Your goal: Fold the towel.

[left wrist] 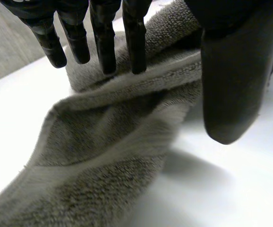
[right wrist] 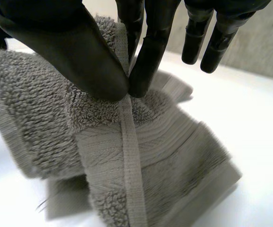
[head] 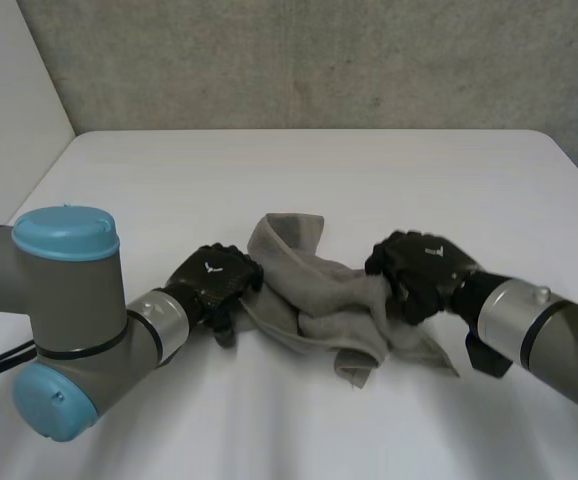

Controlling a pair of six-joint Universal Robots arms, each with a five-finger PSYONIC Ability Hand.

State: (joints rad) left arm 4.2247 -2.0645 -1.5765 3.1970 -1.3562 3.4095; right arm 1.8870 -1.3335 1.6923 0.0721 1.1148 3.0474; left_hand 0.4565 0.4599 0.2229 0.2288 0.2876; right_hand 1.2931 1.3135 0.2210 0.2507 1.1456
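Towel (head: 314,300) lies crumpled mid-tabletop (head: 319,170), no clean fold yet; folding looks barely begun. Right robot hand (head: 421,272) pinches a hem on the towel's right side, thumb against finger. Left robot hand (head: 216,283) sits at the left edge, fingers straight, tips on cloth, thumb clear, gripping nothing.
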